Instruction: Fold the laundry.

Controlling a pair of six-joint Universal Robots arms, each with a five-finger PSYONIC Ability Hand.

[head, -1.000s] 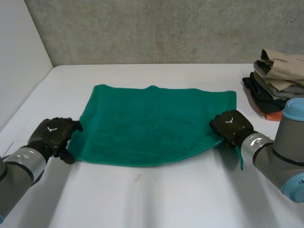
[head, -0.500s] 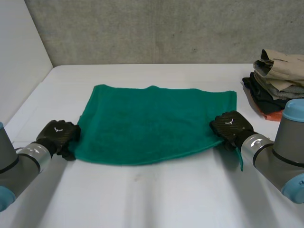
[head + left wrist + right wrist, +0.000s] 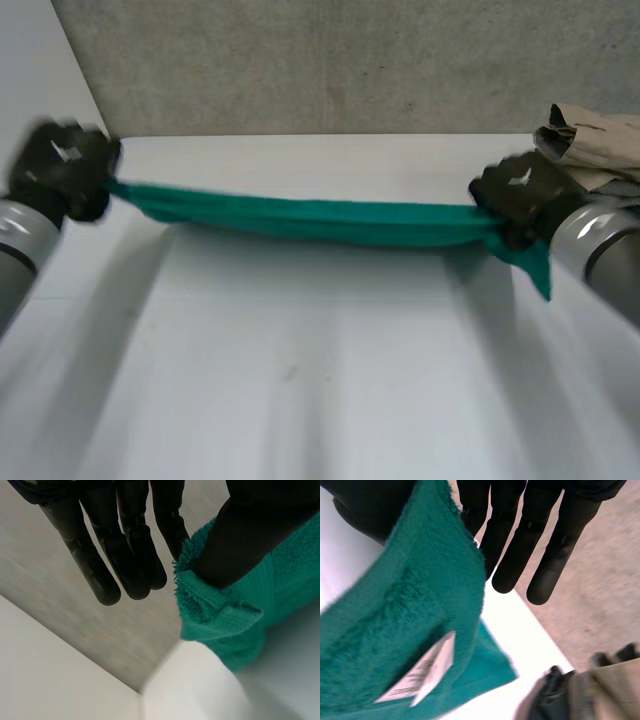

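Green towel [image 3: 320, 220], head view: bunched into a narrow band, strung between the two hands over the far half of the table [image 3: 300, 380], apparently lifted clear of it. Long axis runs side to side, hand to hand. Left hand [image 3: 62, 168] holds one end, near the wall [image 3: 330, 60]. Right hand [image 3: 515, 195] holds the other end, and a loose corner hangs below it. Pile [image 3: 595, 140] of folded clothes just beyond the right hand.

Left wrist view: left hand [image 3: 127, 540], fingers [image 3: 95, 565] straight. Thumb [image 3: 255, 535] presses the towel [image 3: 235, 620] against the nearest finger, a pinch at the towel's edge. Cloth trails away from the thumb side of the hand.

Right wrist view: right hand [image 3: 512, 540], fingers straight. Thumb [image 3: 367, 505] lies on the far side of the towel [image 3: 405, 625], which is pinched between thumb and fingers. White label [image 3: 422, 672] sewn at the hanging edge. Pile [image 3: 595, 690] beyond the fingertips.

Judgement: each hand holds its own end, the right one in from the corner, so the coming move turns on raising both ends together, square to the long axis, to let the band open out and hang.
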